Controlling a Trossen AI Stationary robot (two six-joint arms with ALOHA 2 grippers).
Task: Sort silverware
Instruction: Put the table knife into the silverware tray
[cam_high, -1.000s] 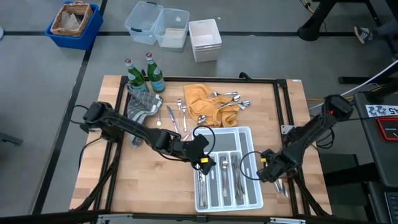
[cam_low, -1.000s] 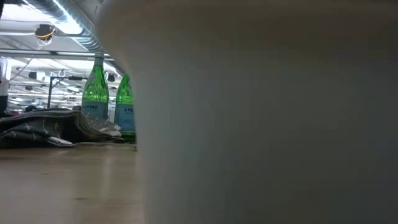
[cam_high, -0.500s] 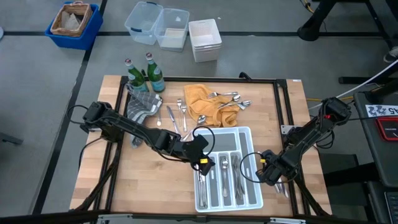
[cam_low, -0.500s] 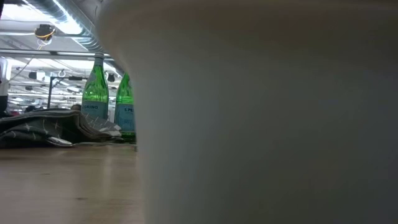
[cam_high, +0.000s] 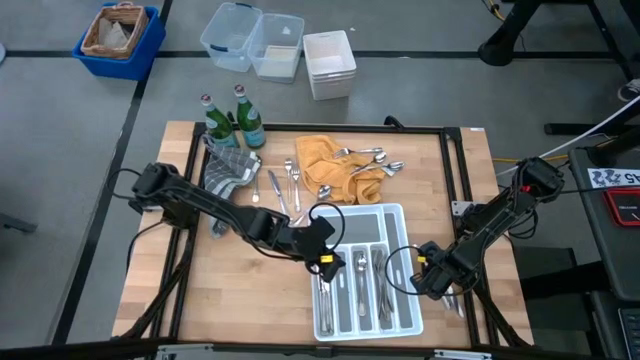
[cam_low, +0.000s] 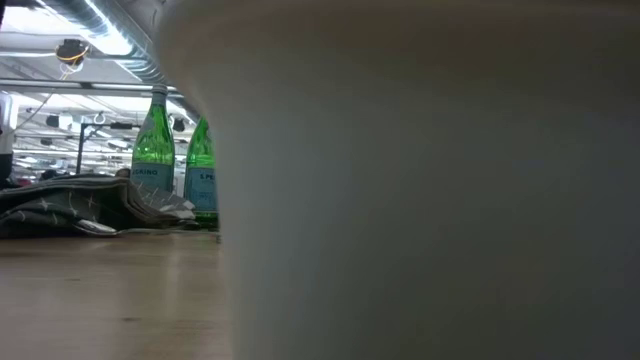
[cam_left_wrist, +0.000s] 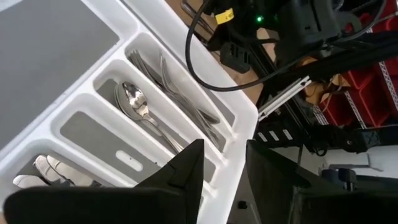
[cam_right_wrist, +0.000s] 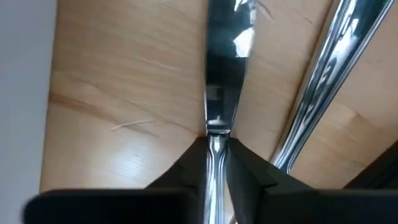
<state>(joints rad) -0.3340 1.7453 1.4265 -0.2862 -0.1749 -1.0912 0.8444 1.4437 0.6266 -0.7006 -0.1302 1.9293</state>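
The right hand (cam_right_wrist: 214, 163) pinches a table knife (cam_right_wrist: 224, 68) lying flat on the table (cam_high: 240, 300) just right of the white tray (cam_high: 400, 215); its long axis runs straight ahead from the fingers. The left hand (cam_left_wrist: 221, 174), spread, hovers over the tray.

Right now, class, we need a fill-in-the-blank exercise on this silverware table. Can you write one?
1. The right end effector is closed on a ____ lying on the table.
2. The white tray has spoons, forks and knives in its ____.
3. Two ____ bottles stand at the table's far left corner.
4. Loose spoons lie on the ____ cloth.

Answers: knife; compartments; green; yellow
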